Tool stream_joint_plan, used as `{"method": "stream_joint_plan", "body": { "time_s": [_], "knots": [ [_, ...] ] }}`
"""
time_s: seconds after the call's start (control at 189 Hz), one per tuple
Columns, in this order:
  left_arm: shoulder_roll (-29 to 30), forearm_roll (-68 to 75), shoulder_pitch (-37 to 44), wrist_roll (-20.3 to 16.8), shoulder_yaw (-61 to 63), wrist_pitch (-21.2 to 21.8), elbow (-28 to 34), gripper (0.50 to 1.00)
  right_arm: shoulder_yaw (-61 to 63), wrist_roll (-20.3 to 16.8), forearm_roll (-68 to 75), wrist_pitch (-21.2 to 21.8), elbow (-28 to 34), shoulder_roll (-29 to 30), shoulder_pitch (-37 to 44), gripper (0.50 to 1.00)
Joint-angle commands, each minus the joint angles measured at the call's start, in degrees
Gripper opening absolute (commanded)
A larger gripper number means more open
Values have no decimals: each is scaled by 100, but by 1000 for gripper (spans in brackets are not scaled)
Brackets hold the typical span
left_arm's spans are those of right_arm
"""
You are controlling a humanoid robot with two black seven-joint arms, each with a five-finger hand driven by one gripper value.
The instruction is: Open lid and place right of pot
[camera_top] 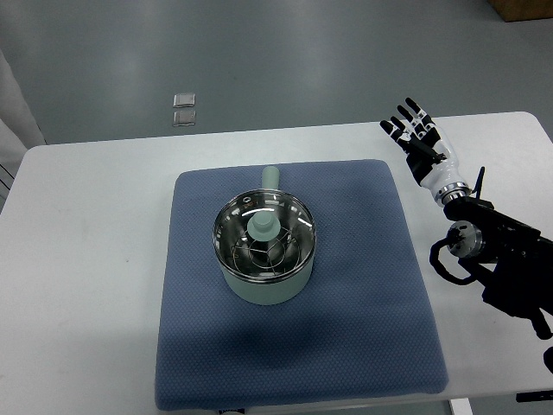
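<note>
- Nearest the camera, a blue mat (294, 346) covers the middle of a white table (86, 259).
- Right hand (419, 143) hovers off the mat's far right corner, fingers (403, 115) spread, holding nothing.
- Lid (263, 235) sits closed on the pot (268, 290) at mat centre, well left of and nearer the camera than the hand.
- Knob (263, 227) stands upright; pot handle (270, 177) points away.
- Only the right arm shows, so the reach looks to be its job.

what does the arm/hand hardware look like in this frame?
Only the right arm shows. The right hand has black fingers with white segments and a white palm shell. A white cuff forms the wrist. The forearm is black, blocky machined parts with a round silver joint and a looped black cable.
</note>
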Motion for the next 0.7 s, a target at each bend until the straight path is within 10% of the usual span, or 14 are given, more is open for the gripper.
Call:
{"method": "stream_joint_plan", "body": {
  "time_s": [0.0, 0.697],
  "knots": [
    [0, -1, 0, -1, 0, -3, -7, 1000, 1, 0, 0, -1, 0, 0, 9, 930],
    [0, -10, -35, -1, -17, 50, 46, 1000, 1, 0, 0, -1, 0, -9, 35, 930]
  ]
}}
